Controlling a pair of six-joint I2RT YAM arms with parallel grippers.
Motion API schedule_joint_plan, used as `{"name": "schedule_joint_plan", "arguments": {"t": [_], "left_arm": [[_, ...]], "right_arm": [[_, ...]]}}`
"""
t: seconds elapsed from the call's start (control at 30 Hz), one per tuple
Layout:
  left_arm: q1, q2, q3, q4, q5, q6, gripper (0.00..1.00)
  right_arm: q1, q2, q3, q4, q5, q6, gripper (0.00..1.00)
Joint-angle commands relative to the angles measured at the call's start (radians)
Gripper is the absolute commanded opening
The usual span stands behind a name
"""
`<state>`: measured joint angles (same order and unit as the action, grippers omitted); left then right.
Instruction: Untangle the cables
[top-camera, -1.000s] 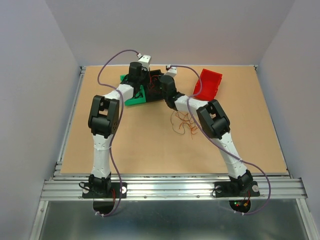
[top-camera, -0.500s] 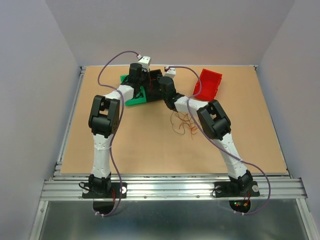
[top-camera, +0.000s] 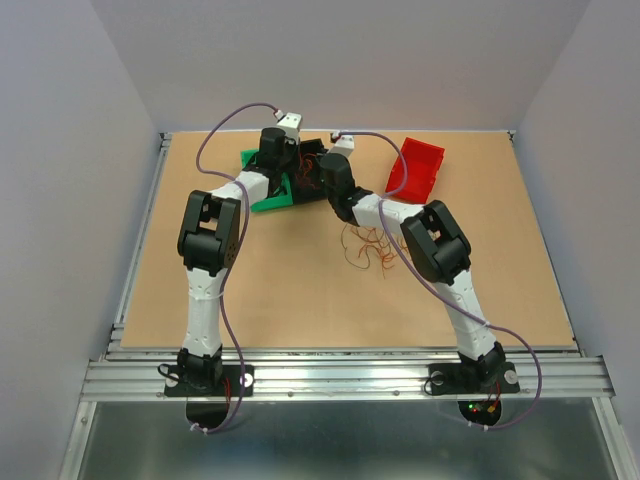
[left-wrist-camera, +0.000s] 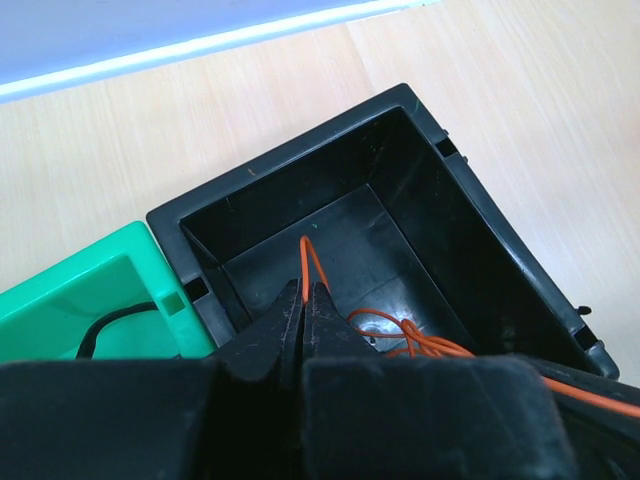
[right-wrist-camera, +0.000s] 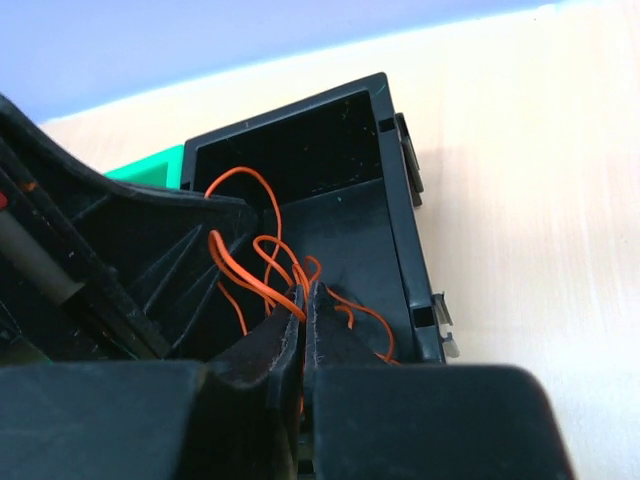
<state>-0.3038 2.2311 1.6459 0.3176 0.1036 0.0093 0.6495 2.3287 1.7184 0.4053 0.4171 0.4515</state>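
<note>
Orange wire (left-wrist-camera: 405, 333) hangs inside the black bin (left-wrist-camera: 400, 160), clamped by both my left jaws and right jaws, so I judge I am dropping it off; next both must part, then go for the cables (top-camera: 365, 248) tangled on the surface (top-camera: 280, 290).

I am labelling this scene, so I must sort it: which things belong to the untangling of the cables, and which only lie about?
Belong to the job: orange cable, pinched by left end effector and right end effector; loose cable tangle on the table; black cable in green bin.
Only lying about: black bin, red bin.
</note>
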Motion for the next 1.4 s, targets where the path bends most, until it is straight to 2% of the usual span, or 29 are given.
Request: {"name": "schedule_joint_plan", "arguments": {"t": [0.0, 0.13, 0.43, 0.67, 0.77, 0.87, 0.93, 1.17, 1.37], "left_arm": [[-0.003, -0.08, -0.02, 0.043, -0.01, -0.005, 0.0], [-0.003, -0.087, -0.029, 0.051, 0.004, -0.005, 0.0], [-0.003, -0.094, -0.038, 0.054, 0.008, -0.037, 0.0], [-0.003, -0.102, -0.051, 0.064, 0.001, -0.042, 0.0], [-0.003, -0.099, -0.049, 0.064, 0.008, -0.045, 0.0], [-0.003, -0.1, -0.049, 0.064, 0.007, -0.045, 0.0], [-0.001, -0.102, -0.049, 0.066, 0.007, -0.045, 0.0], [-0.003, -0.1, -0.051, 0.067, 0.011, -0.046, 0.0], [-0.003, -0.1, -0.052, 0.067, 0.022, -0.048, 0.0]], "right_arm": [[0.002, -0.031, 0.012, 0.032, 0.037, -0.005, 0.0], [0.002, 0.024, 0.119, -0.009, 0.055, -0.008, 0.01], [0.002, 0.228, 0.418, -0.266, 0.077, -0.001, 0.01], [-0.001, 0.218, 0.392, -0.273, 0.072, 0.007, 0.01], [0.001, 0.202, 0.4, -0.267, 0.058, -0.002, 0.11], [0.001, 0.176, 0.397, -0.255, 0.042, -0.025, 0.28], [0.002, 0.137, 0.365, -0.246, 0.045, -0.03, 0.36], [0.002, 0.011, 0.166, -0.146, 0.06, -0.031, 0.4], [0.001, -0.103, 0.005, -0.04, 0.046, -0.037, 0.5]]}}
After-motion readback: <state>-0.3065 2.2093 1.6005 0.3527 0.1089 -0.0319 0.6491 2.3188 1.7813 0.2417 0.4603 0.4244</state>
